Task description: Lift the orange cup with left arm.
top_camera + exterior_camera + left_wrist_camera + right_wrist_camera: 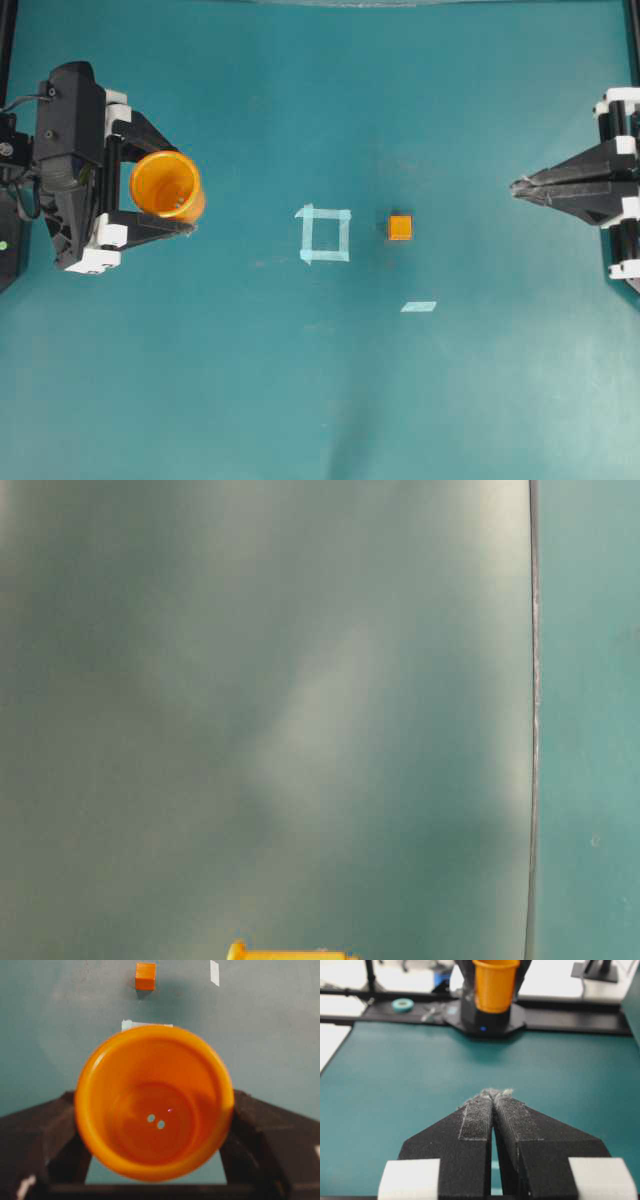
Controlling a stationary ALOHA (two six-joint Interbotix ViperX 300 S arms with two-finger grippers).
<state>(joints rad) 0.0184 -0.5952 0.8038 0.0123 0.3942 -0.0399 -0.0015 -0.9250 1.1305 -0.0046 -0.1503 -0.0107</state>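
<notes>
Overhead exterior view, far left: the left arm (70,160) reaches in from the frame's left edge, its boxy black body lying along that edge and its two tapering fingers (150,228) pointing toward the middle of the green table (300,400). The left gripper (185,180) is closed around the orange cup (167,185), one finger on each side of its wall, jaws spread wide to take it. The cup sits at mid-left of the frame, mouth turned up toward the camera. In the right wrist view the cup (495,985) shows at the top centre, upright and clear above the table surface, with the arm's dark base behind and below it. The left wrist view looks straight into the cup (154,1102), which fills the middle of the frame between the two black fingers (35,1135); two small pale spots show on its floor.

Moving right in the overhead view, a square outline of pale tape (324,234) lies near the centre of the table. Just right of it, apart from the tape, rests a small orange cube (400,227). Lower and slightly right, a short strip of tape (419,306) lies alone.

At the right edge, the right gripper (516,186) points level toward the centre, well apart from the cube. Its two padded fingers (477,1120) are pressed together at the tips, with nothing between them.

The table-level view is mostly blurred grey-green, with only a sliver of the cup's rim (290,954) at its bottom edge.
</notes>
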